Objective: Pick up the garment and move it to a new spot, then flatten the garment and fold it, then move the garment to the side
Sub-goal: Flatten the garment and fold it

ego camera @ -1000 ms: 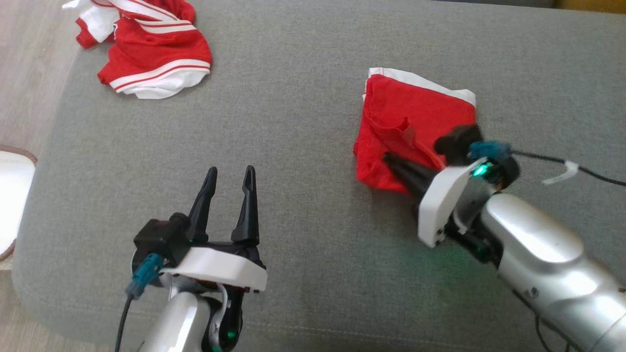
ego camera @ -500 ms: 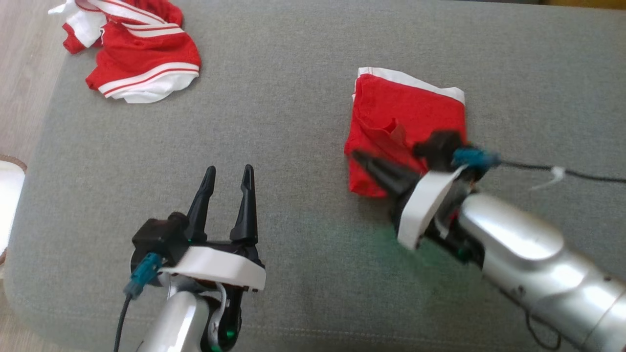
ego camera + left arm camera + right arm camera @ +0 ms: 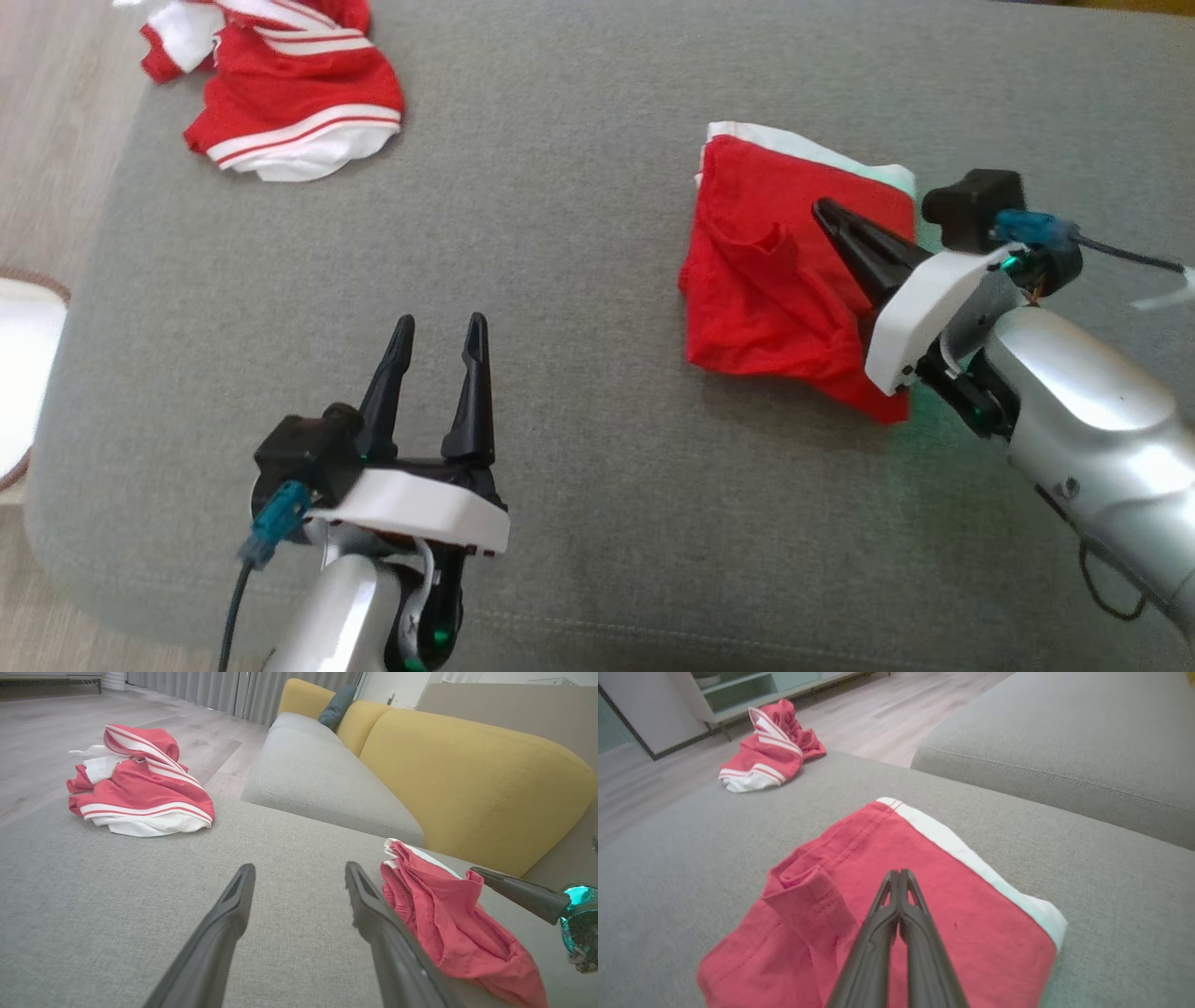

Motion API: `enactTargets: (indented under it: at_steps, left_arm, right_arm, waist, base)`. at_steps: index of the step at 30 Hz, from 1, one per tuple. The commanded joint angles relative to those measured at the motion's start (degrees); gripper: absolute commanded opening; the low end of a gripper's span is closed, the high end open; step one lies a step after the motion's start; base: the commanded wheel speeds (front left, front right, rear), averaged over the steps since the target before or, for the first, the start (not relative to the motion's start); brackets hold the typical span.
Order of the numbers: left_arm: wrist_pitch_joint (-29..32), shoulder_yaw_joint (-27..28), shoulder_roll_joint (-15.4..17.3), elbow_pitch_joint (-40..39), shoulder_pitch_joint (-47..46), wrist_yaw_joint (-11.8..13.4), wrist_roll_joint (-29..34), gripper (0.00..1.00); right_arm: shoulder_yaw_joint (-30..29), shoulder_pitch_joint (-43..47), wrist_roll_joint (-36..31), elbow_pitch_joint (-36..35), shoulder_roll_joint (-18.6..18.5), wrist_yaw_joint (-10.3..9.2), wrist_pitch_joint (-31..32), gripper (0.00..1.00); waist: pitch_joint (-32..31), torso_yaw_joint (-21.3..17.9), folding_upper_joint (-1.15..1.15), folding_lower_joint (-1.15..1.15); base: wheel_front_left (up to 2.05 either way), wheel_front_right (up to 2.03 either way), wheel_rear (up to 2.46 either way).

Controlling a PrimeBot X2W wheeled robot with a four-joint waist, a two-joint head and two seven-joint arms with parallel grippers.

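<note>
Currently the red garment (image 3: 784,271) is lying folded into a compact block on the grey cushion (image 3: 579,233), right of centre in the head view, with its white band (image 3: 803,149) running along the far edge. The block's long axis is running far to near and slanting a little right, and its near-right corner is trailing toward the right wrist. The right claw (image 3: 826,213) is sitting over the right half of the block, fingers pressed together with no cloth visibly pinched between them. In its own wrist view the closed tips (image 3: 899,873) are pointing across the red cloth toward the white band. Whether they are touching the fabric or riding just above it I cannot tell. The left claw (image 3: 439,327) is hanging with its fingers apart and empty, well apart from the garment at the near left, so the right arm is plainly the nearer one. A second red-and-white heap (image 3: 289,103) is lying at the far left corner, well clear. Judgement: folding is looking done and the sideways shift is pending; since the garment is lying directly under and ahead of the right claw, that claw is needing to part and take an edge before any move
</note>
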Motion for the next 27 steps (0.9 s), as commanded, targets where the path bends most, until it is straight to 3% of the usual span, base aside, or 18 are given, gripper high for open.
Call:
enactTargets:
  at_steps: [1, 7, 14, 22, 27]
  left_arm:
    - [-0.35, 1.42, 0.16, -1.88, -2.42, -0.09, -0.47, 1.0]
    - [-0.35, 1.37, 0.16, -1.9, -2.85, 0.12, -0.7, 1.0]
    - [-0.35, 1.6, 0.16, -1.92, -2.84, 0.23, -0.74, 1.0]
    - [-0.35, 1.38, 0.16, -2.0, -2.94, 0.26, -0.59, 1.0]
    - [-0.35, 1.12, 0.16, -1.76, -3.03, 0.13, -0.56, 1.0]
  right_arm:
    - [0.65, -1.88, -0.86, -0.1, -0.3, 0.37, 0.55, 0.0]
    - [6.68, -3.6, -0.91, 2.04, -1.53, 0.37, 3.04, 0.0]
    - [13.41, -5.02, 3.62, -4.01, -4.81, 0.37, 3.57, 0.0]
    - [15.13, -3.83, 3.12, -15.48, -7.48, 0.37, 7.34, 0.0]
    - [15.16, -1.97, 2.11, -17.25, -6.56, 0.37, 9.46, 0.0]
  waist:
    - [0.53, 0.67, 0.0, 0.0]
    - [1.3, 2.19, 0.0, 0.0]
    - [1.36, 2.34, 0.0, 0.0]
    - [1.53, 1.29, 0.0, 0.0]
    - [1.41, 1.09, 0.0, 0.0]
  base:
    - [0.0, 0.0, 0.0]
    - [0.0, 0.0, 0.0]
    - [0.0, 0.0, 0.0]
    - [0.0, 0.0, 0.0]
    - [0.0, 0.0, 0.0]
